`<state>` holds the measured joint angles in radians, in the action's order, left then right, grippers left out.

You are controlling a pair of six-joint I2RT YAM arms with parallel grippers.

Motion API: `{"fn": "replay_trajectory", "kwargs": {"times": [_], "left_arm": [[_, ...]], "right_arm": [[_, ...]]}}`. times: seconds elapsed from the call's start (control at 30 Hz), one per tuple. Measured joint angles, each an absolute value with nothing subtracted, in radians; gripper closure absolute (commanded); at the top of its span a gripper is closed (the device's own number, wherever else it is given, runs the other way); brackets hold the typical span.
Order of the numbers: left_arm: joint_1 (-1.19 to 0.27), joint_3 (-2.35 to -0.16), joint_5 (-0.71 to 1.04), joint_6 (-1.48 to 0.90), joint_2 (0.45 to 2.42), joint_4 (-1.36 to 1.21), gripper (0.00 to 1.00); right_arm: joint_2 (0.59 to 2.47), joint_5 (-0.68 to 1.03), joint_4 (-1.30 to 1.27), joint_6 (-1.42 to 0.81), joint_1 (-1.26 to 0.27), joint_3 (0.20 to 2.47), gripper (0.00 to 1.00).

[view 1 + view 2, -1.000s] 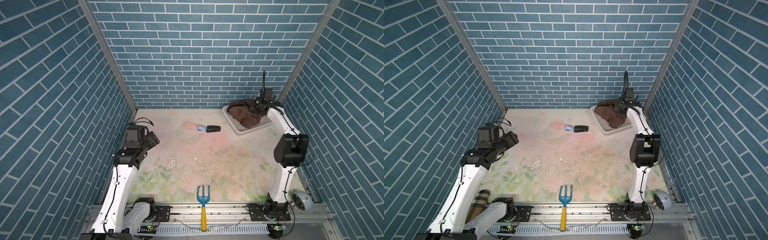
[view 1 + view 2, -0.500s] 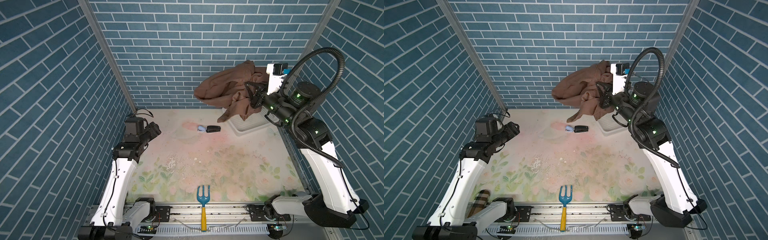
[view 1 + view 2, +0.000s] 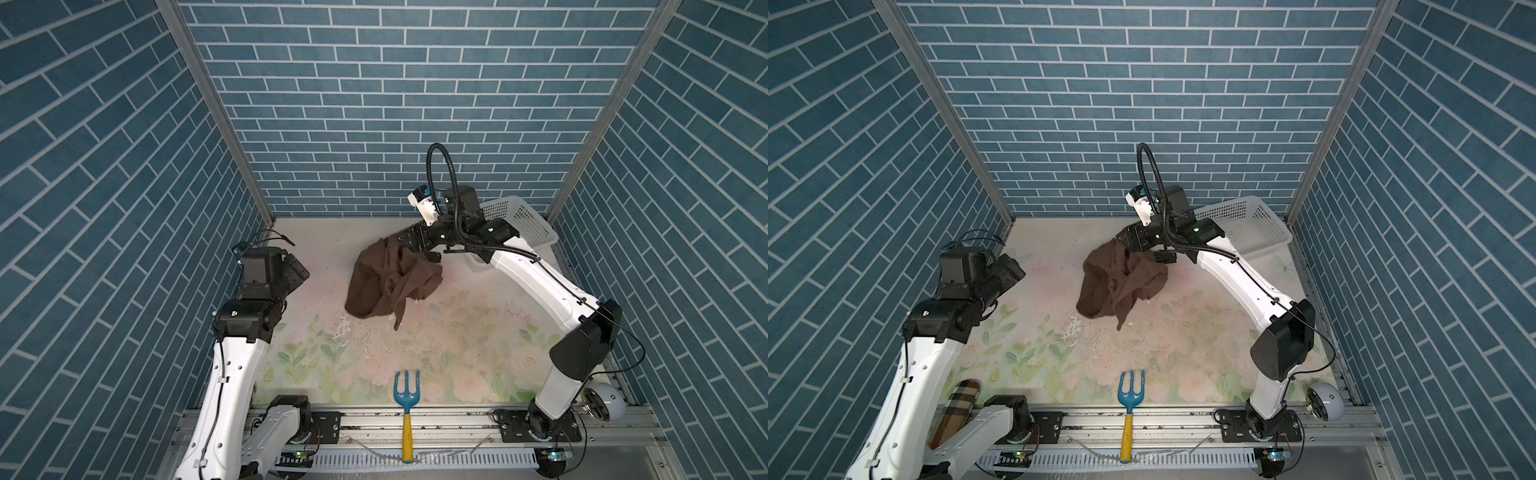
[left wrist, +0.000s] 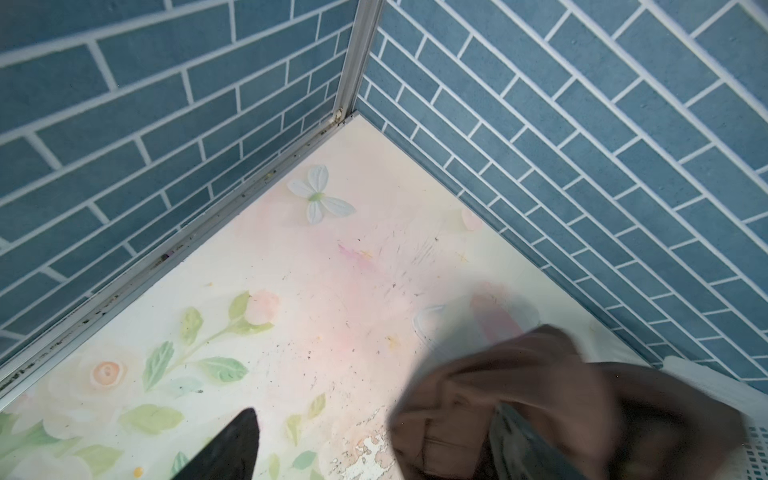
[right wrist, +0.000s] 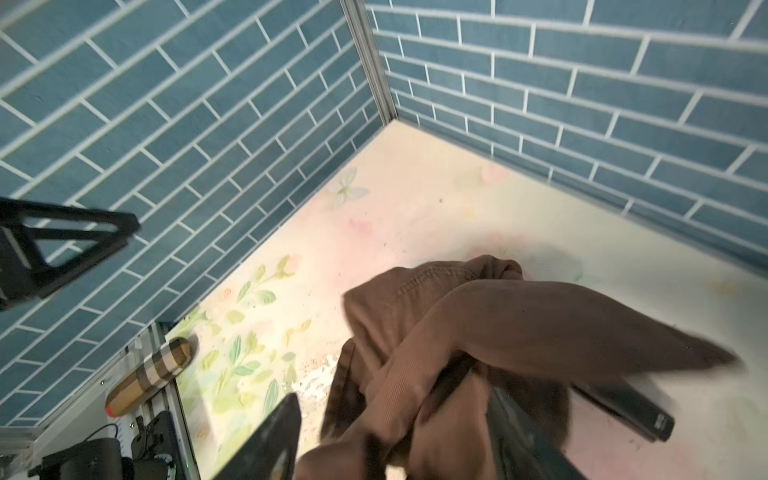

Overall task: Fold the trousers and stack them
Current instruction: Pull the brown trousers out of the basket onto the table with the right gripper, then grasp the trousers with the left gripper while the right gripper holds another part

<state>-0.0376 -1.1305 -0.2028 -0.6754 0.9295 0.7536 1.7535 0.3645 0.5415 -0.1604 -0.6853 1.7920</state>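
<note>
The trousers [image 3: 390,282] are out of the white basket [image 3: 523,220]. A second ago they sat bunched in it at the upper right of both top views. Half a second ago they swung high in front of the back wall. Now they lie as a crumpled brown heap on the floral table [image 3: 457,340], in the upper middle of the frame, with one loose strip trailing toward the bottom.

The right gripper [image 3: 401,240] hangs at the upper right edge of the heap. In the right wrist view its fingers stand wide apart with cloth draped loosely between them, so the hold looks released rather than clamped.

The left gripper [image 3: 301,272] waits at the left, well apart from the cloth, its jaws wide and empty.

The fetching step therefore looks finished. Folding has not begun: the heap is tangled, and the legs probably need spreading flat first.
</note>
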Motion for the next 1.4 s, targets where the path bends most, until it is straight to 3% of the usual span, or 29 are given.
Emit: {"fn": "replay_trajectory", "kwargs": {"times": [0.27,0.53,0.83,0.97,1.07,1.17,1.2,1.23,1.4], "left_arm": [[-0.049,-1.09,-0.123,-0.707,1.068,0.695,0.09],[-0.249,-1.121,-0.062,-0.691,1.364,0.62,0.03],[-0.43,-1.333,0.023,-0.657,1.696,0.488,0.06],[-0.482,-1.442,0.054,-0.635,1.819,0.458,0.22],[-0.494,-1.475,0.064,-0.625,1.887,0.45,0.38],[-0.493,-1.477,0.062,-0.619,1.931,0.459,0.85],[-0.492,-1.484,0.058,-0.617,1.943,0.468,0.95],[-0.491,-1.495,0.057,-0.615,1.952,0.48,1.0],[-0.49,-1.636,0.039,-0.576,1.959,0.591,1.0]], "right_arm": [[1.668,0.265,0.554,-0.156,-0.685,1.655,0.26],[1.596,0.183,0.551,-0.166,-0.685,1.444,0.24],[1.696,0.281,0.437,-0.294,-0.686,1.272,0.28],[1.787,0.33,0.351,-0.376,-0.686,1.264,0.3],[1.835,0.339,0.306,-0.429,-0.686,1.264,0.39],[1.851,0.317,0.273,-0.468,-0.686,1.251,0.98],[1.847,0.304,0.263,-0.474,-0.686,1.241,1.0],[1.84,0.286,0.256,-0.476,-0.686,1.23,1.0],[1.765,0.171,0.271,-0.454,-0.669,1.204,1.0]]}}
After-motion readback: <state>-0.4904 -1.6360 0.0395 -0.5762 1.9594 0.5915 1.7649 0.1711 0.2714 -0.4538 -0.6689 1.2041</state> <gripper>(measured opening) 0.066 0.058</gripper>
